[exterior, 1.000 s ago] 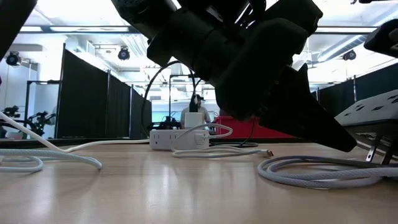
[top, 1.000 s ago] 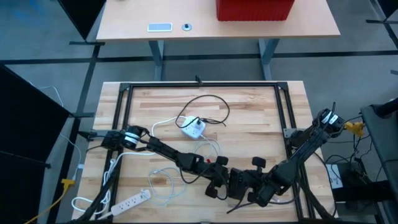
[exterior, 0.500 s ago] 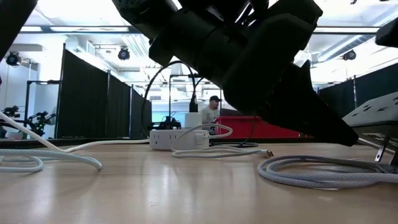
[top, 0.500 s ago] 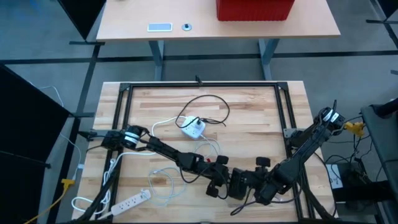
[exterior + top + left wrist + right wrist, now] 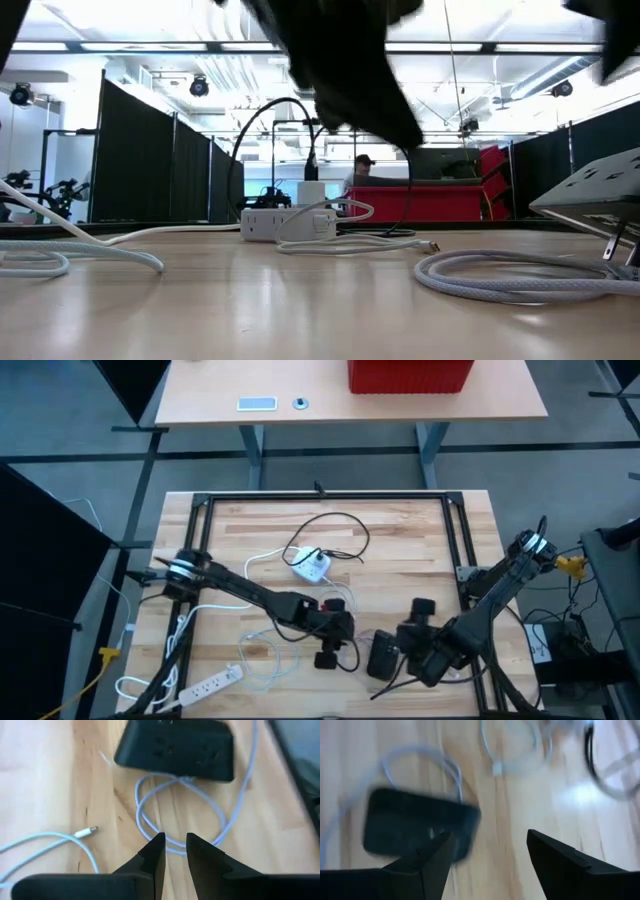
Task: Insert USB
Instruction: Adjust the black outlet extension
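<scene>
Both arms have drawn apart since a second ago: the left end effector [image 5: 330, 658] has pulled back toward the left, the right end effector [image 5: 400, 650] has shifted right, and a black box [image 5: 383, 657] now lies uncovered on the desk [image 5: 400, 550] between them. At desk height, the dark bulk that filled the middle of the low view has lifted away, so the white power adapter [image 5: 290, 222] and the loops of pale cable [image 5: 520, 275] show clearly. The left end effector's fingers [image 5: 155, 852] stand close together, holding nothing, above a loop of light cable [image 5: 180, 815]. A loose USB plug [image 5: 85, 832] lies on the wood nearby, free of any socket. The right end effector's fingers [image 5: 560, 865] are spread wide over the desk, also holding nothing. The right wrist view is smeared, so the black box [image 5: 420, 827] and cable there are hard to make out. A white power strip [image 5: 210, 682] lies at the desk's front left corner.
</scene>
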